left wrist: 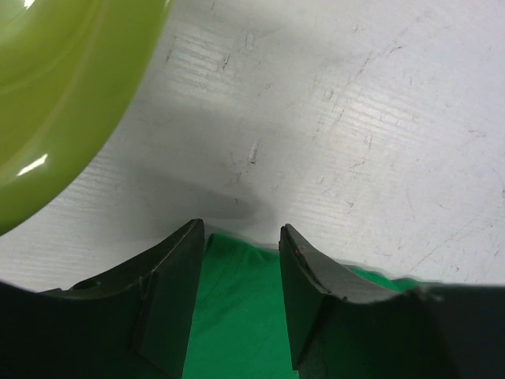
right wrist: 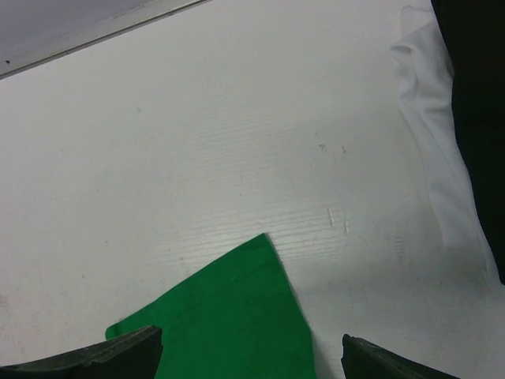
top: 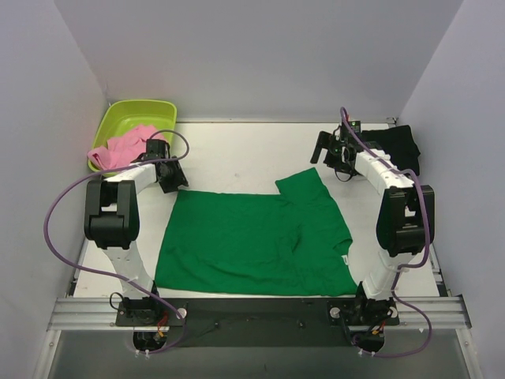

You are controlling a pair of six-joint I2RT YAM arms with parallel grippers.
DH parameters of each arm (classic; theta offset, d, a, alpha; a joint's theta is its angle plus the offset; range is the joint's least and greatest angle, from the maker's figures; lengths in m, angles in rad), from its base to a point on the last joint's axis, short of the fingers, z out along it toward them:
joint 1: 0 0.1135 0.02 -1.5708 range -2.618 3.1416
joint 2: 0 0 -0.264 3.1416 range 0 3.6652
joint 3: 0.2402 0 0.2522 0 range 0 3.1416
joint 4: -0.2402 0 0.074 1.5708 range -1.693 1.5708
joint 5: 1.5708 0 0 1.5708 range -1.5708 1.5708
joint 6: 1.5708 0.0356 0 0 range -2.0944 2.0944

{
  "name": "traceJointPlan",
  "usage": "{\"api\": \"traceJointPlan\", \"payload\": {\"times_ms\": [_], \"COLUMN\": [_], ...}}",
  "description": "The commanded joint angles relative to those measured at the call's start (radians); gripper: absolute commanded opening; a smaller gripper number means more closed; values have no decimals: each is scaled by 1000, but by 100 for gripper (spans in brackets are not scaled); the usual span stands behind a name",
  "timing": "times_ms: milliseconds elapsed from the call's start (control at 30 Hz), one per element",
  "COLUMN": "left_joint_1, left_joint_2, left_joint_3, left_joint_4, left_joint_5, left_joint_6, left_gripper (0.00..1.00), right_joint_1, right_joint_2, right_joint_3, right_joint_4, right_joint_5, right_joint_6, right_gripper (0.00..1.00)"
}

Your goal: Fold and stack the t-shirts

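Note:
A bright green t-shirt (top: 252, 237) lies spread flat mid-table, one sleeve (top: 304, 185) pointing to the far right. My left gripper (top: 173, 181) is at its far left corner, open. In the left wrist view the gripper (left wrist: 241, 230) has the green cloth (left wrist: 237, 316) lying between its fingers. My right gripper (top: 330, 162) hangs wide open just beyond the sleeve. In the right wrist view the gripper (right wrist: 251, 351) is over the sleeve corner (right wrist: 229, 316). A pink t-shirt (top: 126, 146) lies bunched in the tub. A black t-shirt (top: 398, 146) lies at the far right.
A lime-green plastic tub (top: 118, 118) stands at the far left corner, and its wall shows in the left wrist view (left wrist: 55, 95). White walls close in the left, back and right sides. Something white (right wrist: 430, 118) lies beside the black shirt (right wrist: 477, 95).

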Motion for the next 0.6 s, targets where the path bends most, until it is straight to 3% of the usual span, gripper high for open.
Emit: {"api": "traceJointPlan", "payload": {"times_ms": [0, 567], "left_joint_1": [-9, -15], "left_joint_2": [-26, -95], "left_joint_3": [-16, -72], "left_joint_4": [-22, -77], "left_joint_5": [-13, -42], "left_joint_6": [17, 43], "left_gripper": [53, 42], "right_joint_1": [-5, -5], "right_joint_2": [11, 1], "right_joint_3": [0, -16], "right_joint_4": [-6, -7], "right_joint_5": [-11, -27], "right_joint_6": [1, 14], "right_gripper": [98, 98]}}
